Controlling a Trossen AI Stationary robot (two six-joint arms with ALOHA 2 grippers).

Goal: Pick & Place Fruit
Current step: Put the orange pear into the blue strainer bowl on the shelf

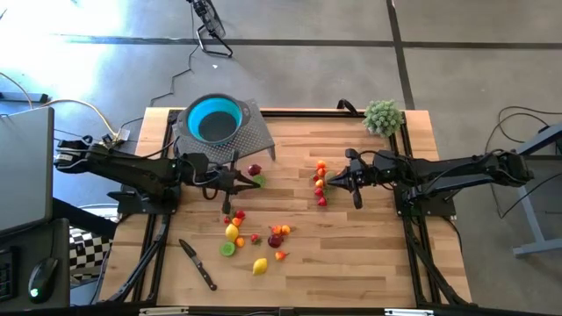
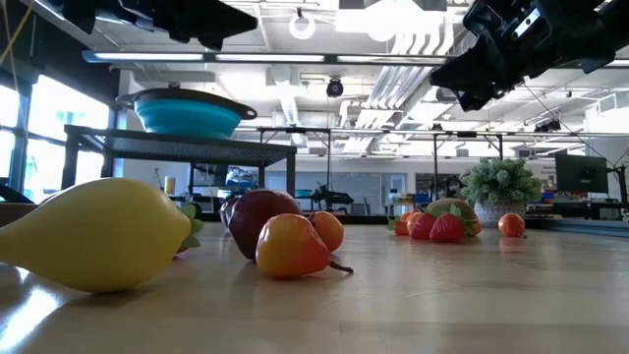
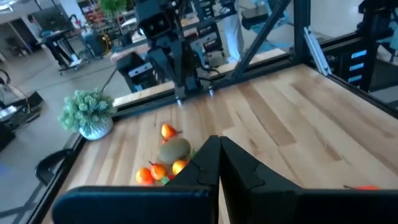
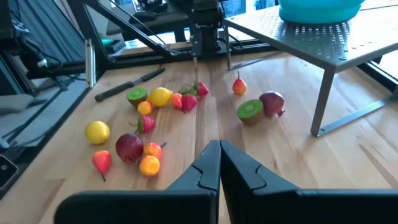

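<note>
Several small fruits, red, orange, yellow, green and maroon, lie loose on the wooden table [image 1: 369, 254]: one spread in the middle [image 1: 255, 237] [image 4: 146, 134], a row [image 1: 320, 184] [image 3: 163, 167] by my right gripper, and a maroon one with a green half [image 1: 256, 174] [image 4: 261, 107] by my left. The teal bowl [image 1: 213, 120] [image 4: 318, 9] sits on a grey perforated stand [image 4: 317, 43] at the far left. My left gripper [image 1: 248, 183] [image 3: 219, 144] and right gripper [image 1: 328, 182] [image 4: 219, 148] hover above the table, facing each other, both shut with nothing between the fingers.
A black-handled knife [image 1: 198, 264] [image 4: 127, 84] lies near the table's front left. A fuzzy green plant ball [image 1: 384, 117] [image 3: 87, 112] stands at the far right corner. Bare wood lies between the two grippers and along the front right.
</note>
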